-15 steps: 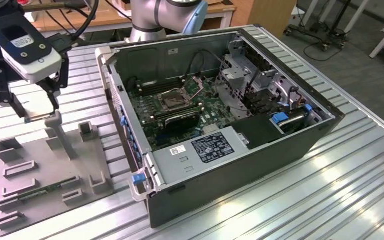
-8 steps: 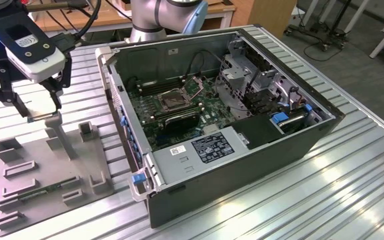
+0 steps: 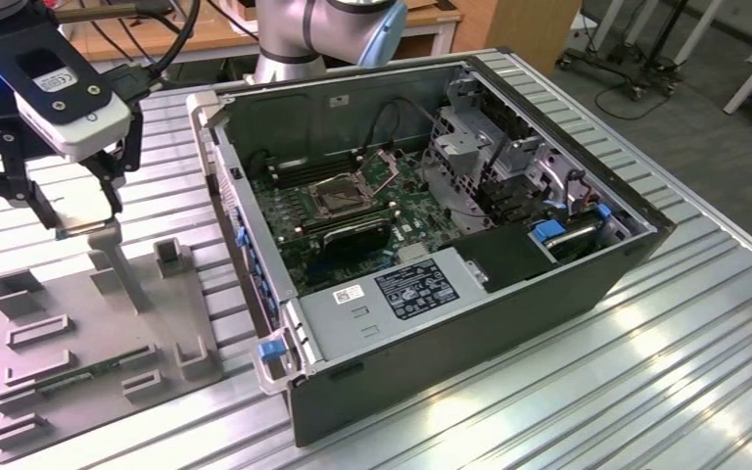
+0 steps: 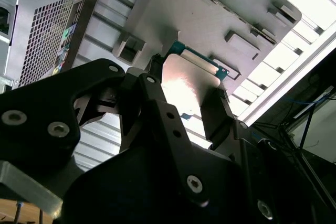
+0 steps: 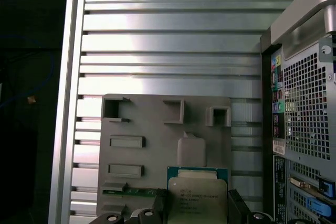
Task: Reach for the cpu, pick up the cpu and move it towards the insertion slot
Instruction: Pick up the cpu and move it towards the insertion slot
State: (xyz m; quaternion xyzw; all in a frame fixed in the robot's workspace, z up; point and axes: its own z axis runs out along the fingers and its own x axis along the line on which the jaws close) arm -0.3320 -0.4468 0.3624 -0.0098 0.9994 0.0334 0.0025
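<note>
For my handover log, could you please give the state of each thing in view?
gripper: shut on the cpu
cpu: gripped, held above the grey tray
insertion slot: empty
computer case: on its side, open
memory stick: lying in the grey tray

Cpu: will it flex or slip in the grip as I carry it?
Probably stiff: the cpu is a flat chip with a metal lid. Slip is possible, since the gripper pinches only its thin edges. Likely light, given how small it is beside the computer case.
</note>
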